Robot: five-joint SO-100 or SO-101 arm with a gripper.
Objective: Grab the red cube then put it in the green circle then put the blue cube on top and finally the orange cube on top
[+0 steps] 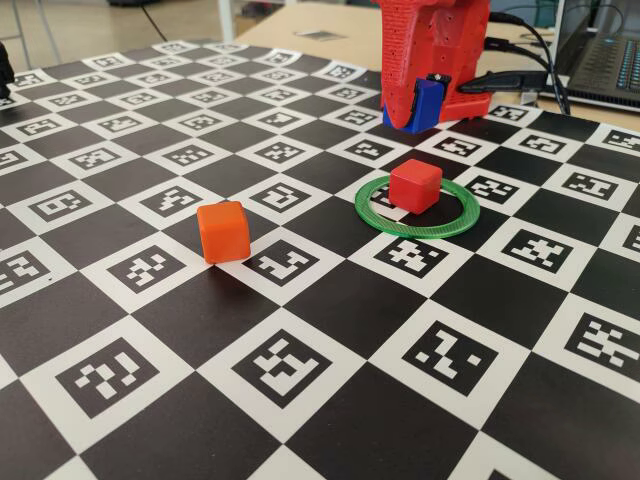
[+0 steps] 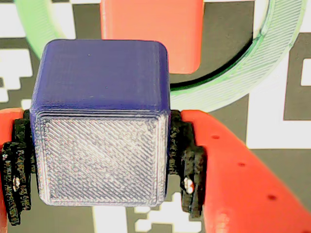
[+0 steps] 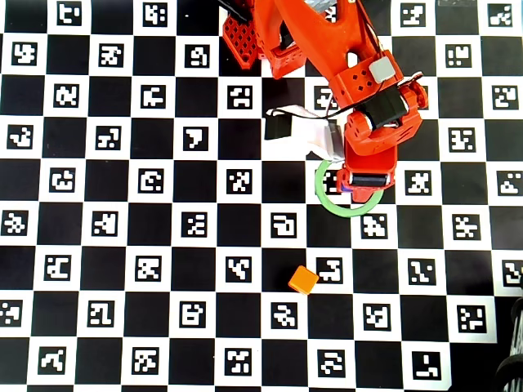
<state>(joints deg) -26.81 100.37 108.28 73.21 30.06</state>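
Checkerboard marker table (image 1: 330, 310) bearing orange cube (image 1: 223, 231), green circle (image 1: 385, 222) around red cube (image 1: 415, 185).

Open board (image 1: 330, 330) around orange cube (image 1: 223, 231)

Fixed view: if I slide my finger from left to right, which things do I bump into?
Orange cube → green circle, with the red cube inside it. The blue cube, held in the jaws, hangs above them, so it has no clear place in the row.

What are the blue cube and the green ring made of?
The blue cube looks like matte 3D-printed plastic: fine ridged lines cover its faces. The green circle seems thin, slightly see-through printed plastic, with the same fine lines.
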